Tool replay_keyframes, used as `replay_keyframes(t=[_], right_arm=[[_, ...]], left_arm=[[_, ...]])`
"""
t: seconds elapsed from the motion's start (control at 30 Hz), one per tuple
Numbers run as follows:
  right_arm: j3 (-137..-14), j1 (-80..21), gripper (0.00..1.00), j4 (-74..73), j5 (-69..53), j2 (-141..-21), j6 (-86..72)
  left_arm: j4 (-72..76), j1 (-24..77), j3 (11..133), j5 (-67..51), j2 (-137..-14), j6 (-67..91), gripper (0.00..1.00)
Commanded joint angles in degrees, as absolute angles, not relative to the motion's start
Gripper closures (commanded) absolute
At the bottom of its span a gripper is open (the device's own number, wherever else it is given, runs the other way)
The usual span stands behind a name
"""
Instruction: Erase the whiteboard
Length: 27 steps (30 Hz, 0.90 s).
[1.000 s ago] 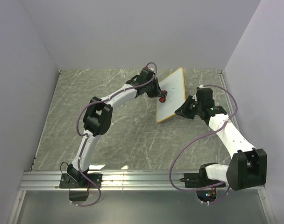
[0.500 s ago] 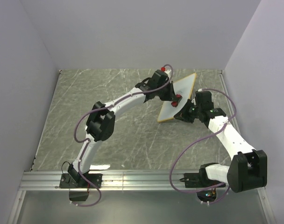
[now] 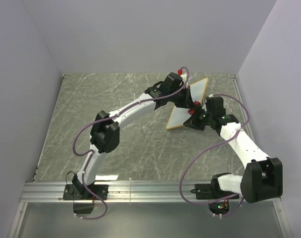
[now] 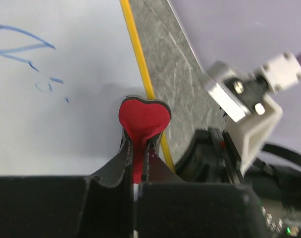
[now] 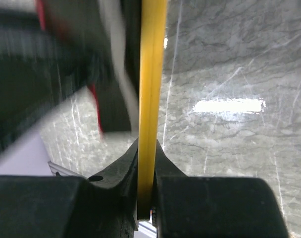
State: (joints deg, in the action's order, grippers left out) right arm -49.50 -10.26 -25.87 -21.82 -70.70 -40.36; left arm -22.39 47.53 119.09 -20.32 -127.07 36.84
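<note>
Nearest the arms' bases, the right gripper (image 5: 145, 148) is closed tight on the yellow frame of the whiteboard (image 3: 178, 119), its jaws pinching the rim edge-on. This looks like a steadying hold, so the board does not slide under the wiping. The board sits at about 1 o'clock on the grey marbled table (image 3: 130, 144). It lies at a slant, and its near corner seems to rest on the stone.

Just beyond, the left gripper (image 4: 138, 148) is clamped on a red eraser (image 4: 143, 116), with no gap showing between its jaws and the block. The eraser's face presses on the white surface right beside the yellow rim, at the end of a stroke by the look of it.

Farther across the board, at 10 o'clock from the eraser, blue pen marks (image 4: 24, 47) are left to wipe. They are loose strokes and specks that spell nothing readable. No brand or label can be made out anywhere.
</note>
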Motion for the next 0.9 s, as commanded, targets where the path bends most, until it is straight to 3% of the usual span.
replay_keyframes(t=[0.0, 0.57, 0.87], right_arm=[[-51.2, -11.1, 1.0, -23.8, -25.4, -69.3, -38.1], [-46.0, -11.2, 1.0, -26.5, -30.9, -63.7, -34.9], [-47.2, -12.0, 1.0, -25.4, -32.4, -65.8, -34.7]], left_arm=[[-22.5, 46.0, 123.9, -20.6, -132.0, 37.5, 1.0], [-17.1, 38.2, 136.7, -24.5, -153.4, 43.0, 1.0], [-18.1, 41.4, 136.2, -33.3, -144.3, 30.0, 1.0]])
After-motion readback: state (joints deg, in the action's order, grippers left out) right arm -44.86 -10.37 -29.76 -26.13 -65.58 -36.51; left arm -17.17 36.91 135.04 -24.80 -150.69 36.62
